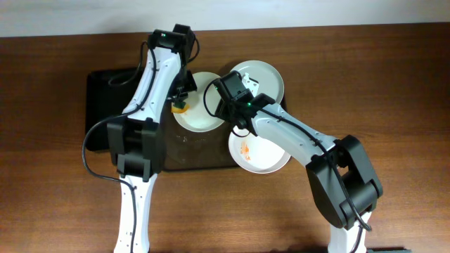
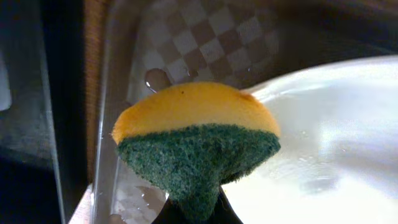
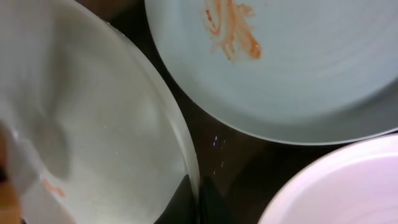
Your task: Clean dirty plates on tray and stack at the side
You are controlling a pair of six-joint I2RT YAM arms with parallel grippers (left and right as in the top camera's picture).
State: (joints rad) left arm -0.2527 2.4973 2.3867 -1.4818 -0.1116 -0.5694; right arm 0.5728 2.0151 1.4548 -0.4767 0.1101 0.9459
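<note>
Pinched from below, a yellow-and-green sponge [image 2: 196, 140] is filling the left wrist view. The left hand [image 2: 193, 214] is closing tight on it and holding it at the rim of the middle plate [image 1: 200, 112], apparently ready to scrub. Across that plate, the right hand [image 3: 194, 202] is clamping narrowly over the opposite rim, evidently bracing the dish so it is not sliding under the sponge. A small orange fleck is showing on its surface in the right wrist view.

All three plates are resting on the dark brown tray [image 1: 200, 151], which is lying near the middle of the counter [image 1: 394, 84], toward its far edge. Its right end is hiding under plates and arm. The smeared plate [image 1: 256, 151] is sitting at the tray's near rim, and the third plate [image 1: 264, 81], looking clean, is sitting toward the far edge. Only thin dark gaps are separating the three rims, so tilting or lifting the held plate is likely leaving little margin.

A smaller black tray [image 1: 102, 105] is taking up the side toward the counter's left edge. Bare wood is stretching toward the right edge, offering the likeliest room for a stack. Both arms are crossing in from the near edge, narrowing access there.
</note>
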